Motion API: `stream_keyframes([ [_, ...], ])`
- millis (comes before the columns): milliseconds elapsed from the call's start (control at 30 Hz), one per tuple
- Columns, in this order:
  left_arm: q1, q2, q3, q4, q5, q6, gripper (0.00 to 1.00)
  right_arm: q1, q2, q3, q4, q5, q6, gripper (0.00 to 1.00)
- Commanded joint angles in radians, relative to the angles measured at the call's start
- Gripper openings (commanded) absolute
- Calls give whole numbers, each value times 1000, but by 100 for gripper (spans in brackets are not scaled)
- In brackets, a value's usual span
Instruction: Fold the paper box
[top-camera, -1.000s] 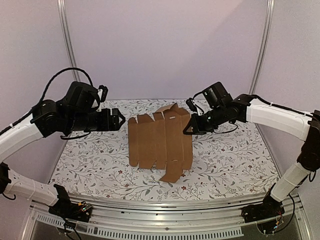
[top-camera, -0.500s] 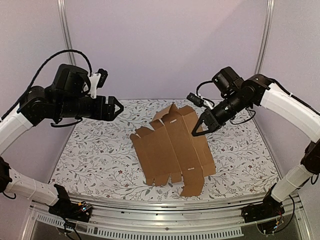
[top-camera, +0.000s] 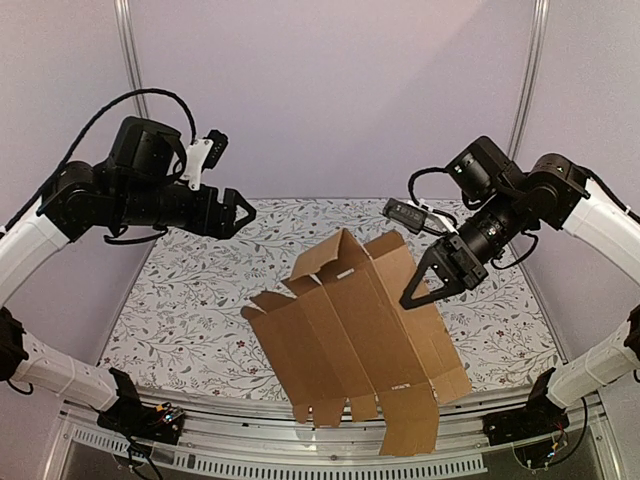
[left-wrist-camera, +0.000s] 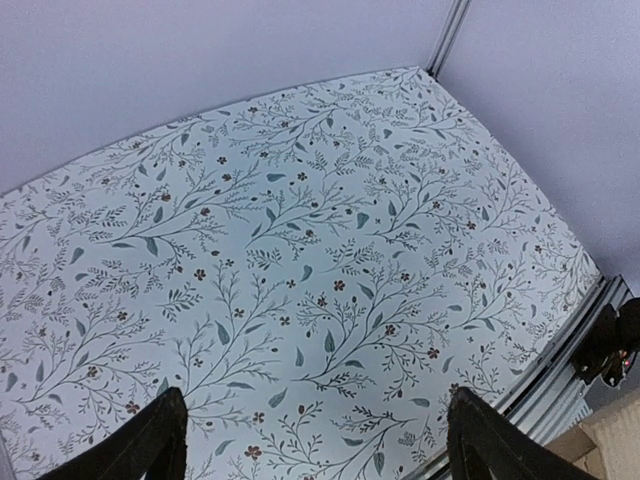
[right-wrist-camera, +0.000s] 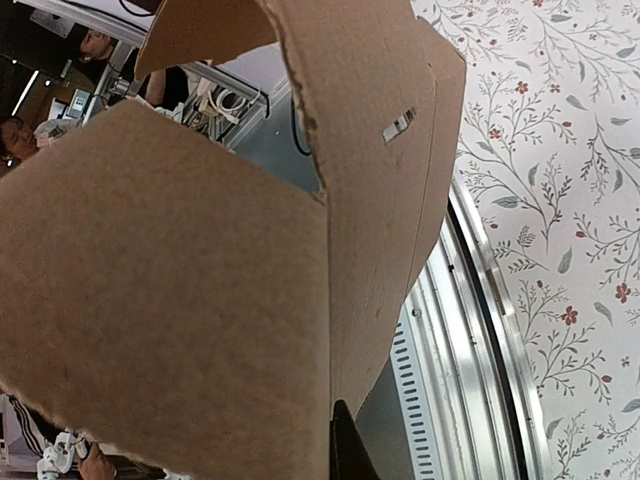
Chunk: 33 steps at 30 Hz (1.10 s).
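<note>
Paper box hangs in the air as an open brown cardboard sheet with creased panels. It tilts over the near half of the flowered surface, its top flaps toward the back wall and its lower tabs out past the metal rail at the near edge.

The right arm arches high from the right side. Its forearm slants down and left to the sheet's right edge, where the right claw is clamped on the cardboard. In the right wrist view the cardboard fills much of the left and middle. Only one dark finger shows at the bottom edge, beside the rail and a strip of the surface.

The left arm is raised on the left, elbow high, with its forearm reaching roughly level toward the middle. The left claw points at the sheet but stays well apart from it. Its fingers are spread with nothing between them, over bare surface. A brown corner, likely the sheet, shows at the lower right of the left wrist view.

A short slit is cut in one upper panel.
</note>
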Motion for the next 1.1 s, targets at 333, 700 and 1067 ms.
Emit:
stream_keyframes([
  [333,7,46,22,7,51,17,88,143,120,-90,-165,224,-62,0],
  [700,7,17,-77,0,65,-28,88,145,409,79,-201,730,-120,0],
  [1067,7,-80,-288,21,79,-91,88,190,551,194,-127,872,-333,0],
])
